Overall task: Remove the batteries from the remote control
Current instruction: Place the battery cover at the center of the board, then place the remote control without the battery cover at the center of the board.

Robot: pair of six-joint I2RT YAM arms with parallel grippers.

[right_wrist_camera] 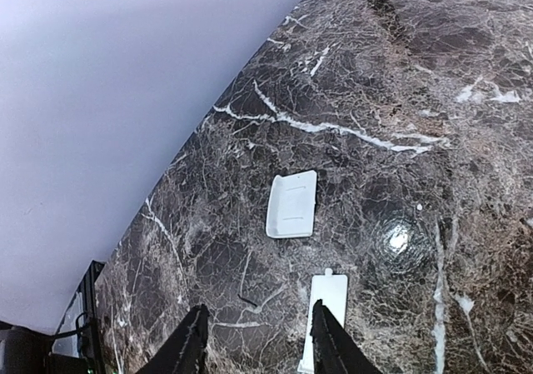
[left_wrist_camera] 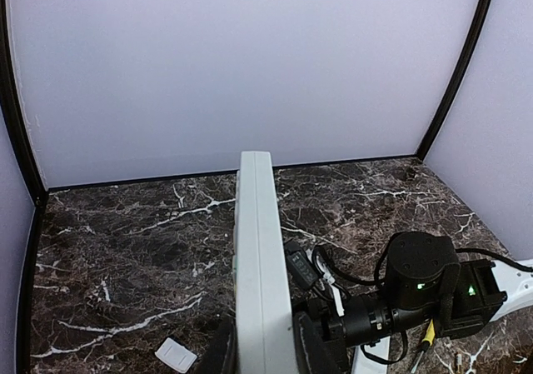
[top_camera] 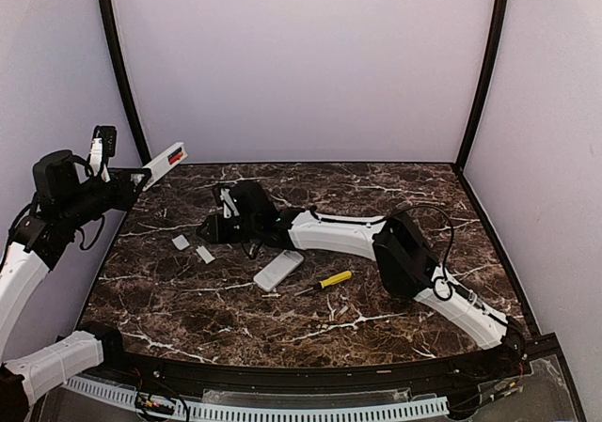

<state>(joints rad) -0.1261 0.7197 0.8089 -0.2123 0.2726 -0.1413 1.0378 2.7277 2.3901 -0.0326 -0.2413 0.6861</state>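
Your left tool: clenched on one white remote, held off the counter. Your right tool: released, empty, over two flat white covers.

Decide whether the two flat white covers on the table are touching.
Apart. The right wrist view shows a clear strip of tabletop between the squarer cover and the narrow cover.

2 flat white covers lying apart, yellow-handled screwdriver, dark marble table, pale walls
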